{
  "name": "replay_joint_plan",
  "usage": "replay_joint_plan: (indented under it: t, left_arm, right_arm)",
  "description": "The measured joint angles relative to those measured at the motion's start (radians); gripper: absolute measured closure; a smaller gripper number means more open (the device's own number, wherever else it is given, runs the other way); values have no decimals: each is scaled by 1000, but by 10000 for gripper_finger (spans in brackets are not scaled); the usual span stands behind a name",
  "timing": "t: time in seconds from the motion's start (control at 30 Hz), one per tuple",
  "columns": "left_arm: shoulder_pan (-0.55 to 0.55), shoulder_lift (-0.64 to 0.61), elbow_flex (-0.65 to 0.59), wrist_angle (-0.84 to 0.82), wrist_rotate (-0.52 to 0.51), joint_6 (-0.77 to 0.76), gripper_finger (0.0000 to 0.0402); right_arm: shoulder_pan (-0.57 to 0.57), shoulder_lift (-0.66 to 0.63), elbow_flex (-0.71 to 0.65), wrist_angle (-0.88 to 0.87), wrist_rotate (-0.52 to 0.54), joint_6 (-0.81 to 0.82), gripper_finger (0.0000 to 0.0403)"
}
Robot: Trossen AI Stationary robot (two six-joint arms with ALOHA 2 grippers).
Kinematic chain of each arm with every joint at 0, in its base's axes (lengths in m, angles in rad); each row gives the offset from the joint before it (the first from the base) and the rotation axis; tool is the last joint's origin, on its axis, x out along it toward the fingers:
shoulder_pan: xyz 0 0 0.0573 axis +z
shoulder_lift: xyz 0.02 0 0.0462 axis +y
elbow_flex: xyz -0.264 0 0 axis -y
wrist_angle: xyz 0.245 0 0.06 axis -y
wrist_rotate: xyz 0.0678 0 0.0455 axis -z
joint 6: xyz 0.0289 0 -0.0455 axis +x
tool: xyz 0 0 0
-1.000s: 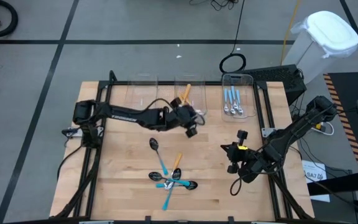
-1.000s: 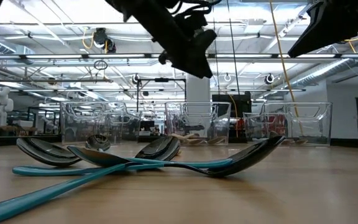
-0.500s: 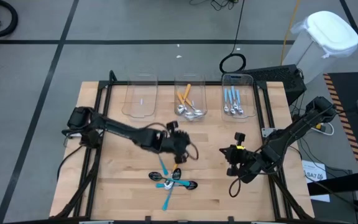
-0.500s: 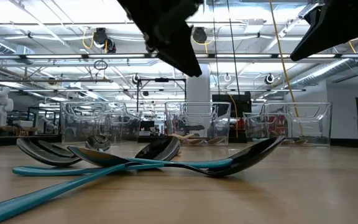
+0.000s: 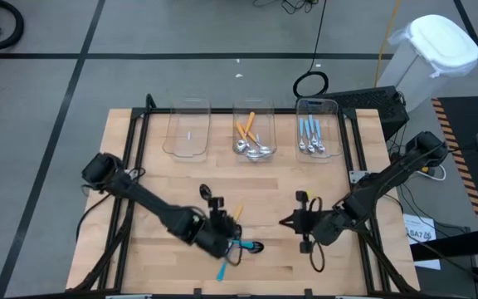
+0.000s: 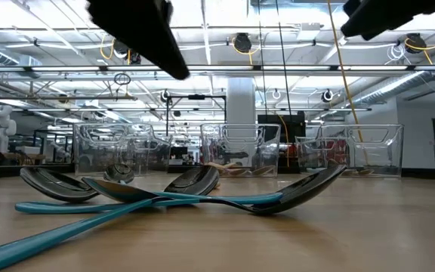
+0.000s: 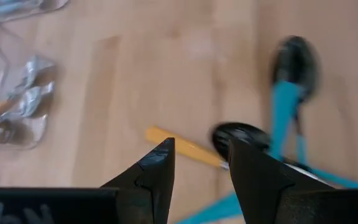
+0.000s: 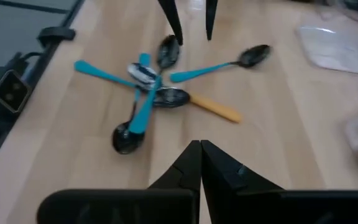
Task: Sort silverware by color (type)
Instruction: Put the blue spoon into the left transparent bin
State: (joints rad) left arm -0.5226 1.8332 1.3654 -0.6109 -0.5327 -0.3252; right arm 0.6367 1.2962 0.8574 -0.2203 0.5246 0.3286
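Four teal spoons (image 8: 143,93) and one orange spoon (image 8: 199,103) lie crossed at the desk's 6 o'clock.
Left gripper (image 7: 199,163), jaws half open and empty, should straddle one handle only; right gripper (image 8: 201,149) waits closed.

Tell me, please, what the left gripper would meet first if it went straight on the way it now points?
Probably the orange-handled spoon: in the left wrist view it lies just beyond the left gripper, whose open fingers frame it, with the teal-handled, black-bowled spoons beside it. Depth is unclear.
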Motion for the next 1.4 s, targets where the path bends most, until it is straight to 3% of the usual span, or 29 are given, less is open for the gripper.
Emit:
replay_joint_plan:
  t: [0.3, 0.57, 1.27, 1.4]
  left_arm:
    - [-100, 0, 0, -64, 67, -38, 252]
    - [-115, 0, -90, -20, 141, -51, 252]
    - [-39, 2, -271, 178, 238, -52, 252]
    - [-17, 2, -319, 278, 289, -43, 252]
  right_arm:
    - [-129, 149, 13, 170, -319, -133, 399]
    - [-173, 234, 103, 131, -445, -224, 398]
    - [-175, 234, 118, 108, -449, -289, 398]
    - [-175, 234, 118, 102, -449, -289, 398]
